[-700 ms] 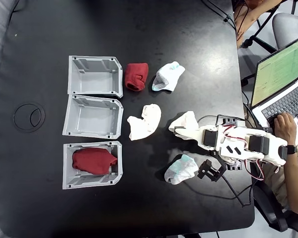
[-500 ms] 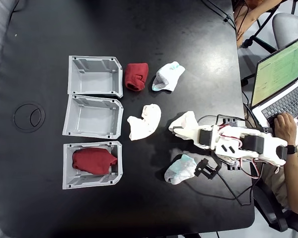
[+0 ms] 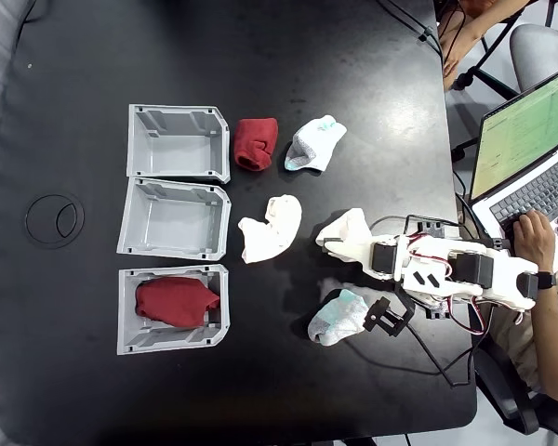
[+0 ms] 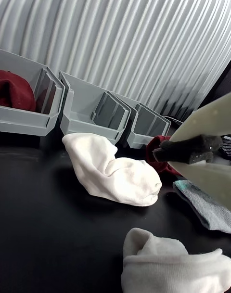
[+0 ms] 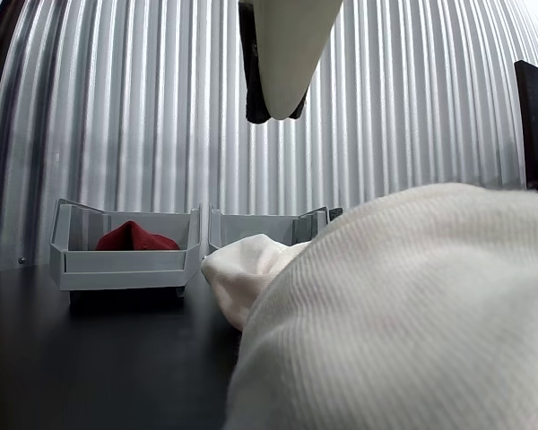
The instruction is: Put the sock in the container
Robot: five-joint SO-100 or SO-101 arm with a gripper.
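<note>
Gripper (image 3: 327, 243): white plastic fingers with dark pads, held well above the black table (image 3: 353, 93) in the fixed view, its tip over a white sock (image 3: 346, 226). The jaws are shut; in the fixed view the tip merges with the white fabric, and in the wrist view the two cream fingers (image 4: 211, 117) converge on one dark foam pad with no gap. Nothing red is in its grasp.

Sock (image 3: 256, 143): dark red knit, bunched to a squarish lump, resting on the table just right of the top bin's cut corner in the fixed view. In the wrist view a small part of it (image 4: 153, 151) shows behind the pad.

Container (image 3: 178, 142): light grey moulded plastic, rectangular with one clipped corner, ribbed inner walls, top of a column of three. The middle bin (image 3: 175, 218) is alike. The bottom bin (image 3: 130, 316) holds a wider red sock (image 3: 175, 302).

Other white socks: one folded (image 3: 271, 229) between bins and arm, one with a grey toe (image 3: 313, 143) beside the sock, one with pale teal marks (image 3: 339, 316) near the arm's base.

The fixed view alone shows a laptop (image 3: 521, 149) and a person's hand (image 3: 536, 237) on its keys. The other view gives a corrugated white backdrop (image 5: 430, 107) and coarse ribbed white fabric close to the lens.
</note>
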